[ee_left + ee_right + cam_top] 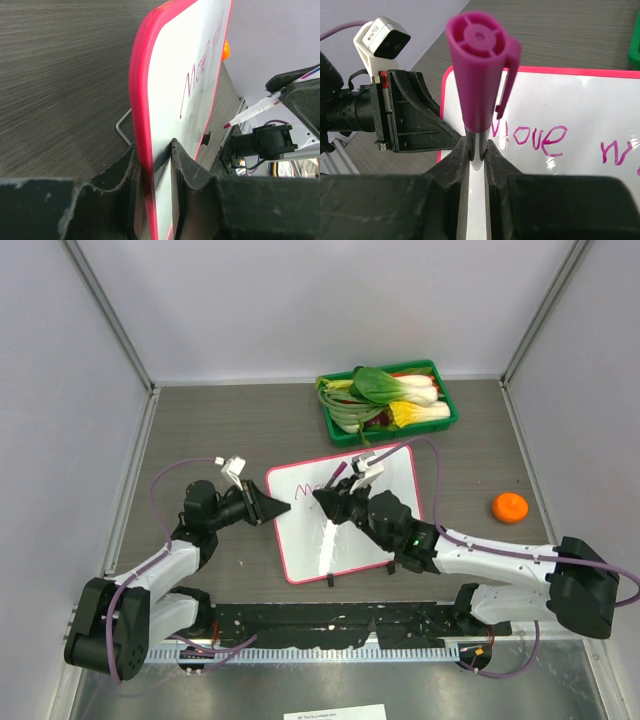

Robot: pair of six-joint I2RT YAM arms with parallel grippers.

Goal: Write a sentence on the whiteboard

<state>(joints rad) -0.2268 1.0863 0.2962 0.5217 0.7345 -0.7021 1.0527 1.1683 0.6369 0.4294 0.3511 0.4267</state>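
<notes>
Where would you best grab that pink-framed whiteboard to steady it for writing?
By its pink frame at the left edge, coming in from the left side. The whiteboard is thin and flat, so jaws can straddle the rim there, as the left gripper does, leaving the writing area free for the marker in the right gripper.

The whiteboard (570,100) is carrying magenta handwriting (540,139). The word "Move" is sitting at the centre of the right wrist view, and a "w" is starting a second word at the right edge of the frame, the rest cut off. In the left wrist view the same line is running sideways up the board. At the bottom edge of the top view, a white label (335,712) is showing print too small to read.
</notes>
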